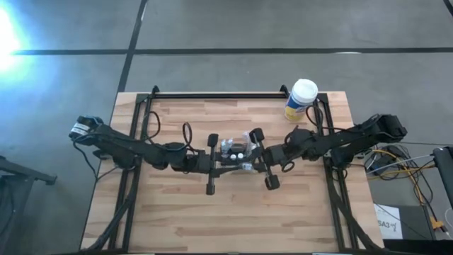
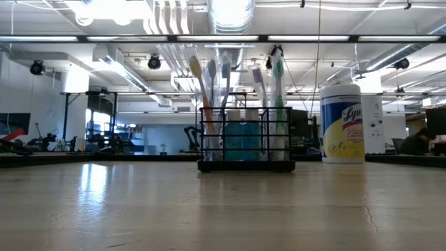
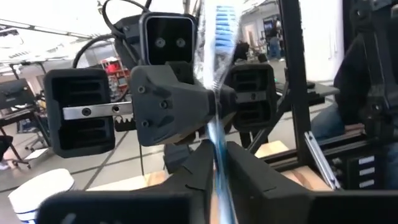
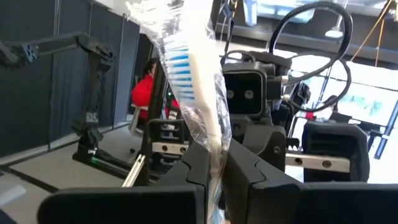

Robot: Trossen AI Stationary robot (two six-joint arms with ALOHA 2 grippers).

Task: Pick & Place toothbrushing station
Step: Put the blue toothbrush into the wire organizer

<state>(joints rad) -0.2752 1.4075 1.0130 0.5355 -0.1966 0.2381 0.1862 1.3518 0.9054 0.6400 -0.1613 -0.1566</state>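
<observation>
The small black rectangular mesh caddy (image 1: 236,154) stands upright near the middle of the light wooden desk (image 1: 233,219), packed with upright toothbrushes (image 2: 209,90) and two blue bottles (image 2: 243,140). The left claw (image 1: 211,164) and the right claw (image 1: 265,159) meet high above it, each closed on a plastic-wrapped toothbrush (image 3: 214,68). A yellow canister with a white lid (image 1: 301,99) stands well apart at the desk's far right edge.

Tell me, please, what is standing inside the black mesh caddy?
In the caddy stand several toothbrushes and two blue bottles. Whatever sits lower inside is blurred by the mesh.
</observation>
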